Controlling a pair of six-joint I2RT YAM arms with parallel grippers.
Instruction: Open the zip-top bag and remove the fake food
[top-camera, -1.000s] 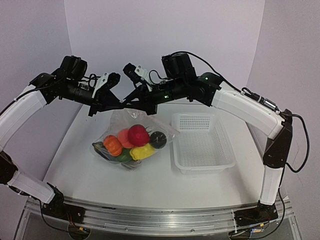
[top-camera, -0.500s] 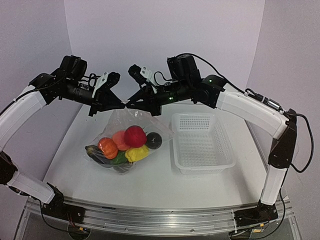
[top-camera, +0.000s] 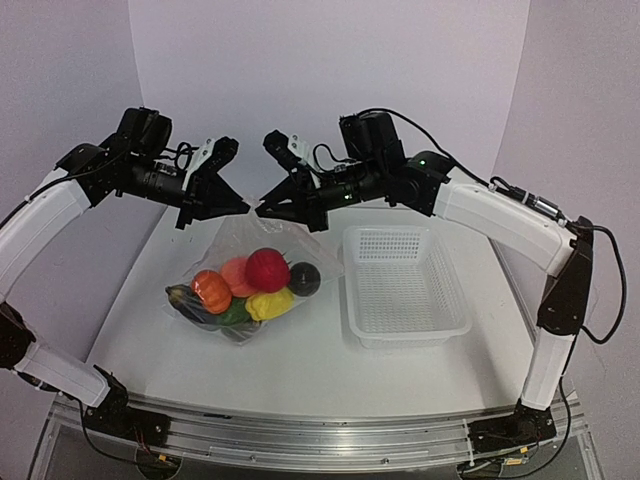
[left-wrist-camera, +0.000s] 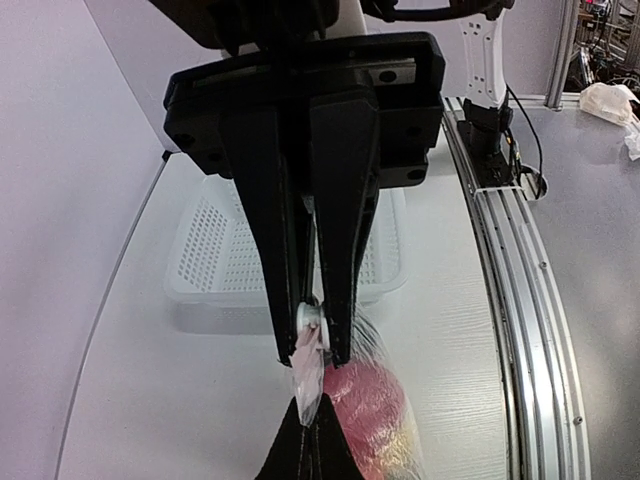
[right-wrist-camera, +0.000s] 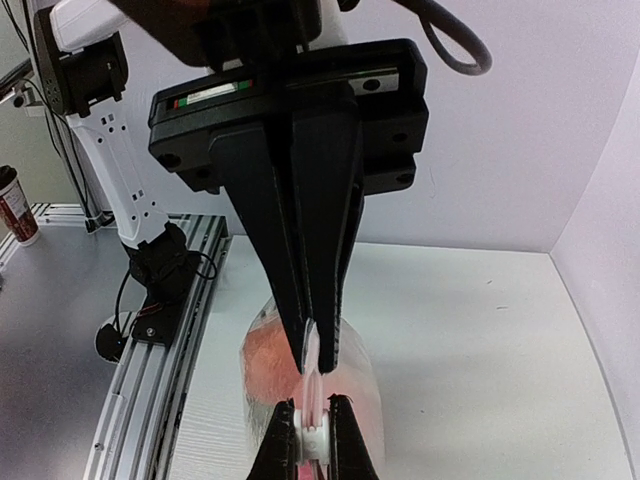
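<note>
Your left pincer (top-camera: 243, 208) and right pincer (top-camera: 262, 210) clench the bag (top-camera: 232, 240) mouth; uneven pulling could slip or tear it.

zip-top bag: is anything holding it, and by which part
The left gripper and right gripper both pinch the zip-top bag at its top zip edge.

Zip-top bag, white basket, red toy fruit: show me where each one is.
zip-top bag (top-camera: 240, 238), overhead view, clear upper panel.
white basket (top-camera: 405, 290), overhead view, bare mesh floor.
red toy fruit (top-camera: 268, 270), overhead view, rounded top.
</note>
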